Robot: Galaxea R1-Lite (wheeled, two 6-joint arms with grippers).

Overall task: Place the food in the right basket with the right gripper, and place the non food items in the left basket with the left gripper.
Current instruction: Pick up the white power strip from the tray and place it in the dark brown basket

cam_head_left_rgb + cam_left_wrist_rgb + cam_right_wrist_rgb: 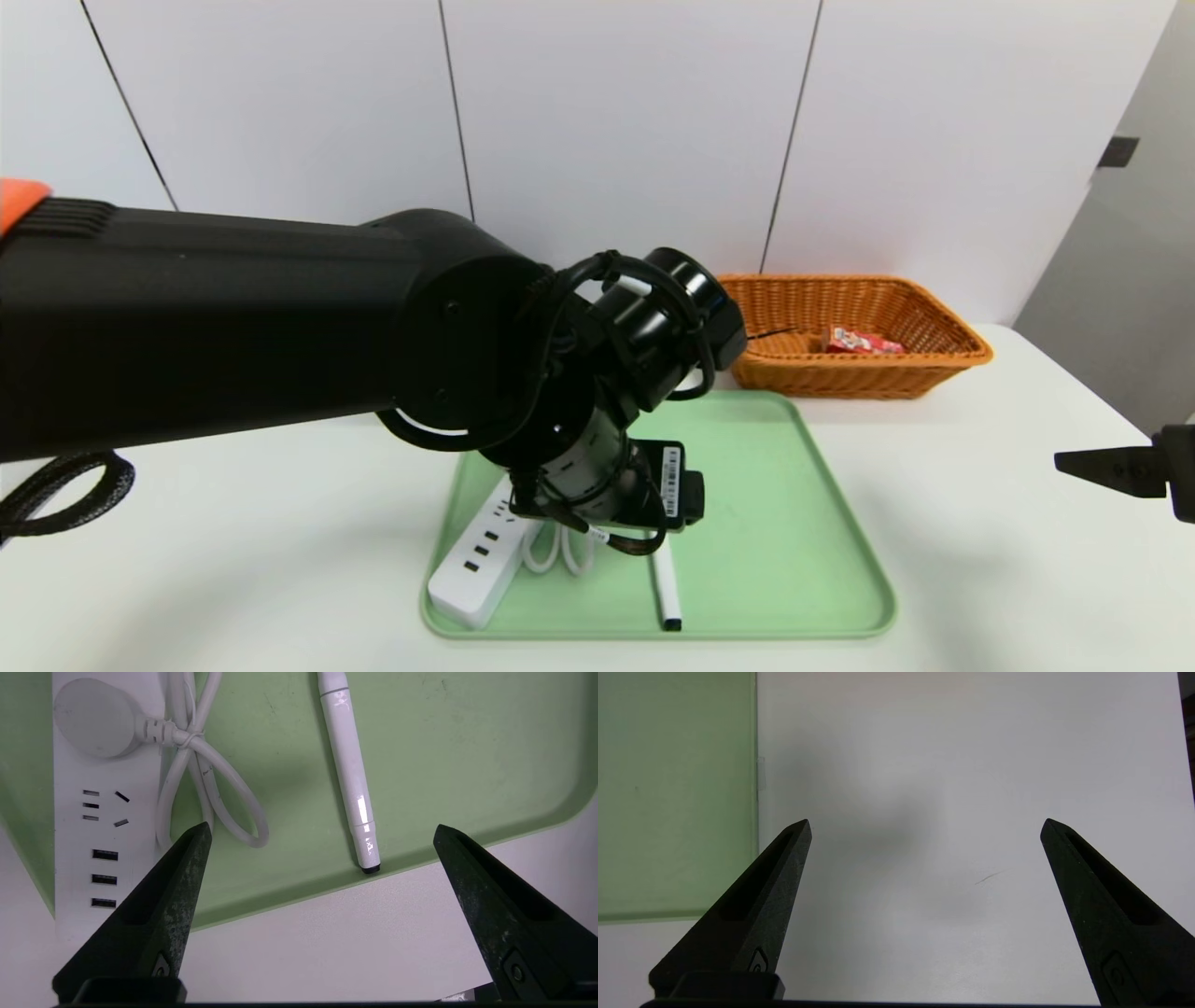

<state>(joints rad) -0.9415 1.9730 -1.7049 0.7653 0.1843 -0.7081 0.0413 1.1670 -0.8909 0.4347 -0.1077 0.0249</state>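
Note:
The red food pouch lies inside the orange-tan right basket at the back right. A white power strip with its coiled cord and a white marker lie on the green tray. My left gripper hangs open above the tray's front edge, empty, with the marker's black tip between its fingers' lines but well below them. Open and empty, my right gripper hovers over bare table right of the tray. The left basket is hidden behind my left arm.
My bulky black left arm spans the left half of the head view and covers the table behind it. The white table stretches right of the tray. A white panelled wall stands behind the baskets.

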